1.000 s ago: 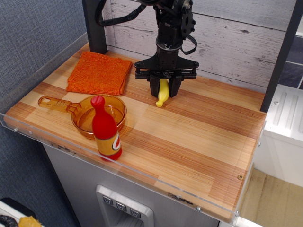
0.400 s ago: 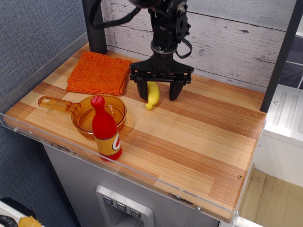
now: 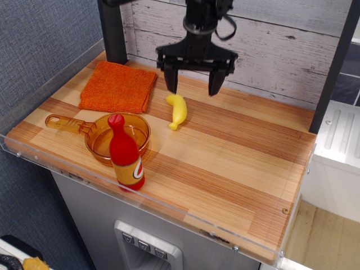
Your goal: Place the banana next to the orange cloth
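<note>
The yellow toy banana [image 3: 176, 111] lies flat on the wooden table, a short gap to the right of the orange cloth [image 3: 118, 86], which lies folded at the back left. My gripper [image 3: 193, 86] hangs above the table just behind the banana, raised clear of it. Its two black fingers are spread wide apart and hold nothing.
A translucent amber pan [image 3: 110, 135] sits in front of the cloth, handle pointing left. A red bottle [image 3: 126, 153] stands at the pan's front edge. A black post [image 3: 114, 31] stands at the back left. A clear rim [image 3: 56, 163] edges the table front and left.
The gripper carried the banana left toward the cloth, opened and let it go. It has since risen; the banana now lies on the table.
</note>
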You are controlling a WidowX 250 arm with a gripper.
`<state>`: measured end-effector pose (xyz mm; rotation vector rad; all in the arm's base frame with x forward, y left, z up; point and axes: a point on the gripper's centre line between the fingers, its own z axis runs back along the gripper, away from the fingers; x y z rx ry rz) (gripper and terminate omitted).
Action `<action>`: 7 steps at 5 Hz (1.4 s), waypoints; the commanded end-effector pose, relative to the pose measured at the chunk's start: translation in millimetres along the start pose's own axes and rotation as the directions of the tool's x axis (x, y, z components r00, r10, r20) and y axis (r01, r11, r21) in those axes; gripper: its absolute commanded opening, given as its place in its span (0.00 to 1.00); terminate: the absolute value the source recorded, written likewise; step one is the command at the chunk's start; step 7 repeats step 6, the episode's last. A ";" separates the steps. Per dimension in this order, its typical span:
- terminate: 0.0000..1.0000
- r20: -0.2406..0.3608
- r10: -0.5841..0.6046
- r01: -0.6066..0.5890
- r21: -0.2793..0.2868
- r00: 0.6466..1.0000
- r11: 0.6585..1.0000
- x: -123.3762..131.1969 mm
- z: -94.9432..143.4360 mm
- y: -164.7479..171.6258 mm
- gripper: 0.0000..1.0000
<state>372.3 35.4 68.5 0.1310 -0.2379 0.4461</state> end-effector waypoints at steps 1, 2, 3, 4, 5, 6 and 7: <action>0.00 0.003 0.052 -0.052 0.027 0.999 0.998 -0.6 63.8 47.7 1.00; 0.00 -0.070 0.000 0.004 0.055 0.998 0.998 -9.3 74.2 74.2 1.00; 0.00 -0.104 -0.091 0.102 0.107 0.990 0.989 -21.6 77.2 98.2 1.00; 0.00 -0.151 -0.102 0.121 0.118 0.983 0.986 -35.5 73.6 118.4 1.00; 0.00 -0.151 -0.102 0.121 0.118 0.983 0.986 -35.5 73.6 118.4 1.00; 1.00 -0.151 -0.102 0.121 0.118 0.983 0.986 -35.5 73.6 118.4 1.00; 1.00 -0.151 -0.102 0.121 0.118 0.983 0.986 -35.5 73.6 118.4 1.00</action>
